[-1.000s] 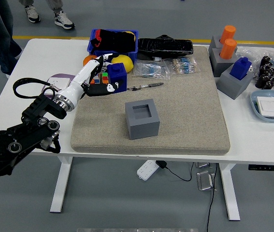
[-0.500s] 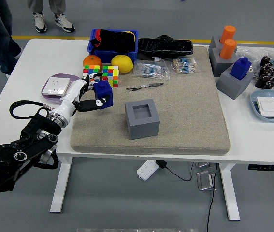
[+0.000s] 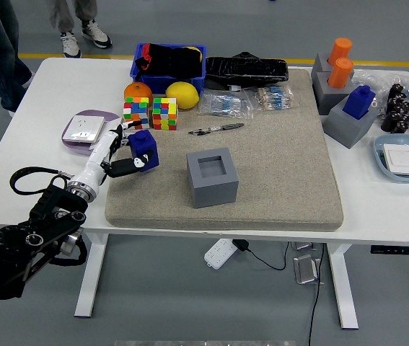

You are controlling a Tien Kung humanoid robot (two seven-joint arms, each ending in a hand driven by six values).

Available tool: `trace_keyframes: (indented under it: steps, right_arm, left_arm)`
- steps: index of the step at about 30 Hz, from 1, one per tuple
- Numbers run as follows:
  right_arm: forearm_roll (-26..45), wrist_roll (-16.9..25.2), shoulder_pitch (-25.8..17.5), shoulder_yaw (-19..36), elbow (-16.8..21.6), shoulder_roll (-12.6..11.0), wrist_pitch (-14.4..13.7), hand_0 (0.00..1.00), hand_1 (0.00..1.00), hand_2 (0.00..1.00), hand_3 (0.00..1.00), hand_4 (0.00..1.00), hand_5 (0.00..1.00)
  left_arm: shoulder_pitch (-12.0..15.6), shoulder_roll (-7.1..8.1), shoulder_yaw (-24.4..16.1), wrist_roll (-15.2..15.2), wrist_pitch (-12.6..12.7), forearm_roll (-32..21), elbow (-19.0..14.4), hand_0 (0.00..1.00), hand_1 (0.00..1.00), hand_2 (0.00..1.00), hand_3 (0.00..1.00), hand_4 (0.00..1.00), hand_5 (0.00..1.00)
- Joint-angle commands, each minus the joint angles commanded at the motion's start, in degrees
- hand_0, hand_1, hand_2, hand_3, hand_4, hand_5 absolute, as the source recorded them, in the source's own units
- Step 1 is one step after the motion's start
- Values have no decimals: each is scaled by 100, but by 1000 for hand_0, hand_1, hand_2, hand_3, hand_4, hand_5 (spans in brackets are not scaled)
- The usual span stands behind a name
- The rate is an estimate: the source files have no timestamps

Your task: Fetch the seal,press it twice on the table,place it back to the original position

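Left hand with seal, pressing step.
My left hand (image 3: pixel 117 155) grips the blue seal (image 3: pixel 143 150) at the left edge of the grey mat (image 3: pixel 276 155), left of the empty grey holder (image 3: pixel 212 176). I judge a press is in hand; next, lift and carry it right into the holder.

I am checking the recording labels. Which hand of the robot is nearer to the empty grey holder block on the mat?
Left. The left hand holds the blue seal just left of the grey holder block. The right hand is not in view.
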Motion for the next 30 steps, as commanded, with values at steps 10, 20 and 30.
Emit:
trace_keyframes:
  steps: [10, 20, 30]
  right_arm:
    - [14, 7, -3, -56, 10, -6, 2, 800, 708, 699, 662, 778, 555]
    - [21, 8, -9, -76, 18, 1, 3, 799, 708, 699, 662, 778, 555]
    - [17, 9, -4, -44, 19, 2, 3, 799, 707, 699, 661, 778, 553]
  left_arm:
    - [90, -72, 194, -215, 134, -200, 177, 844, 490, 375, 864, 607, 2]
    - [160, -143, 304, -310, 190, -318, 314, 841, 491, 375, 862, 610, 2]
    - [173, -130, 317, -324, 186, -344, 376, 842, 491, 372, 858, 611, 2]
